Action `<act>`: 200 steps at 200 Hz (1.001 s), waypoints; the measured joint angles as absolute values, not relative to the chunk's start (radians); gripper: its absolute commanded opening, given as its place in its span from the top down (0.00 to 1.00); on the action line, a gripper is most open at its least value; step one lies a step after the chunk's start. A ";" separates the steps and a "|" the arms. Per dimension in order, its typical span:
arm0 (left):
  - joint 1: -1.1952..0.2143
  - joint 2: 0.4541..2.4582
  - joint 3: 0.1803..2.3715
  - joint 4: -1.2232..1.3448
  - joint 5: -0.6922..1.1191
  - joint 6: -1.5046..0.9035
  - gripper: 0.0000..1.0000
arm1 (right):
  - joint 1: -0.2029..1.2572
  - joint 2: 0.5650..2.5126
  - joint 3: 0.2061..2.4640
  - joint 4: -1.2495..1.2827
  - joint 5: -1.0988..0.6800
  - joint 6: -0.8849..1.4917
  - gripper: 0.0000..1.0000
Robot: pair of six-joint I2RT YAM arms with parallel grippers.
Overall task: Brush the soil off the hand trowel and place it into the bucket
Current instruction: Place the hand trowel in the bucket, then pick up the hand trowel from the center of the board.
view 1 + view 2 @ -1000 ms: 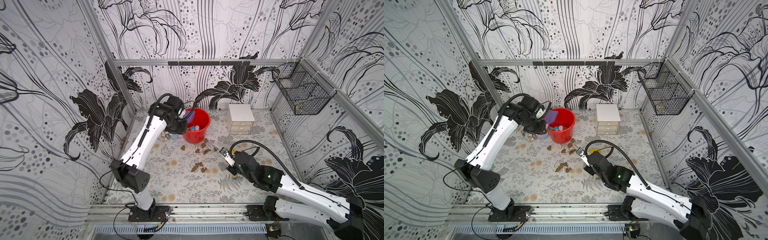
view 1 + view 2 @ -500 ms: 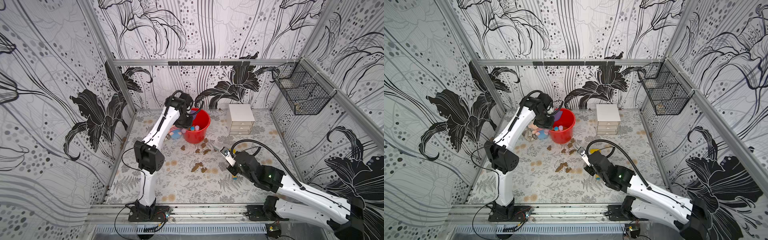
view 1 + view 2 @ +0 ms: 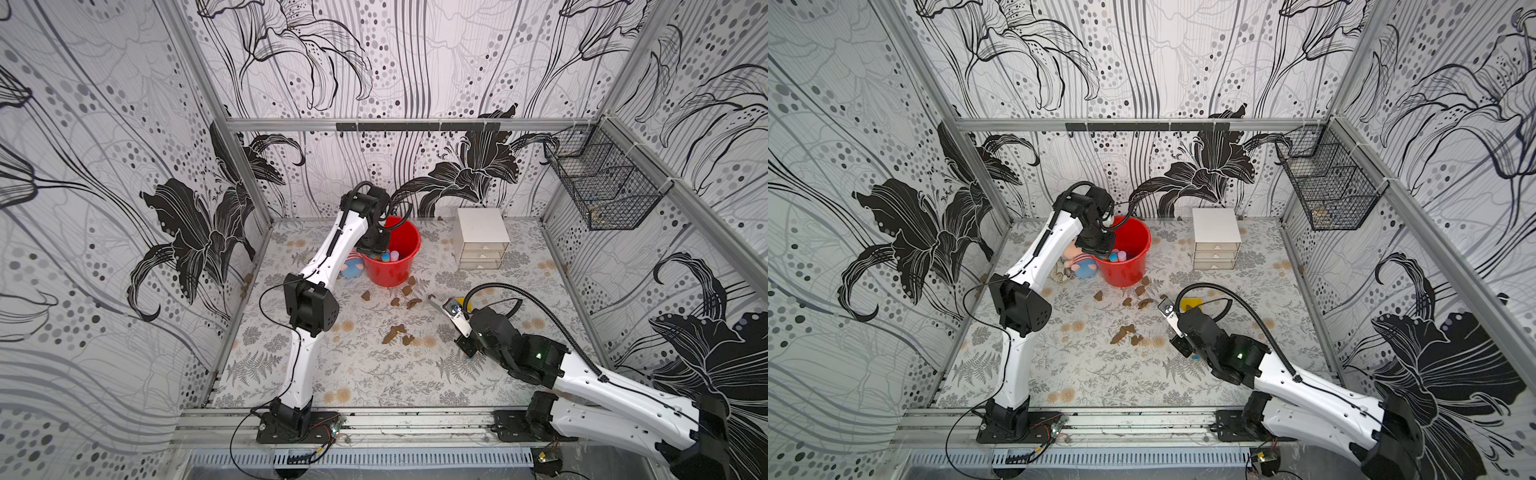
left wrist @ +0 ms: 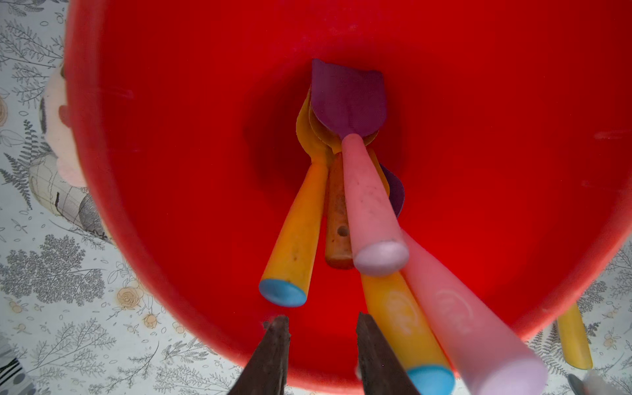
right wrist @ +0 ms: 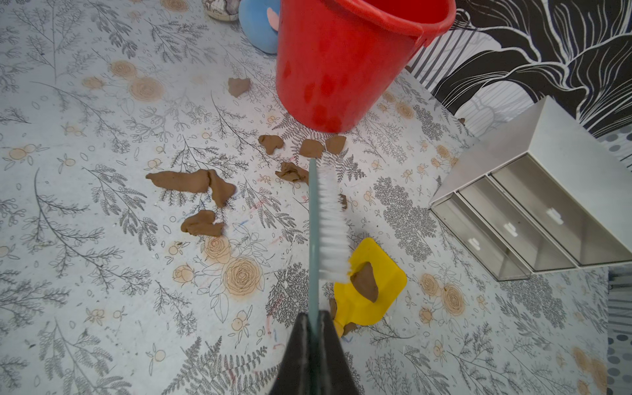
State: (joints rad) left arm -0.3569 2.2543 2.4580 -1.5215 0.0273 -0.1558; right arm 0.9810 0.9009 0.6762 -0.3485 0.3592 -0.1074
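The right gripper point(image 5: 313, 316) has its jaws closed on the teal handle of a white-bristled brush point(image 5: 328, 222). The bristles are in the air, clear of the blade of the yellow trowel point(image 5: 383, 301), which lies flat on the tabletop point(image 5: 85, 273) with one brown soil clump point(image 5: 364, 282) on it. More clumps lie scattered between the trowel and the red bucket point(image 5: 342, 68). A white drawer box point(image 5: 547, 154) stands at the tabletop's edge, by the wall.

White arms point(image 3: 332, 249) with black joints and black cables.

One bucket point(image 3: 390, 272) holding five trowel handles point(image 4: 369, 205), one brush point(image 5: 328, 219), one drawer box point(image 3: 482, 232).
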 measured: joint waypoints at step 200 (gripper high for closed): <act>-1.076 1.742 1.358 -0.527 -0.123 -0.683 0.30 | 0.162 0.925 0.614 -0.213 -0.091 0.199 1.00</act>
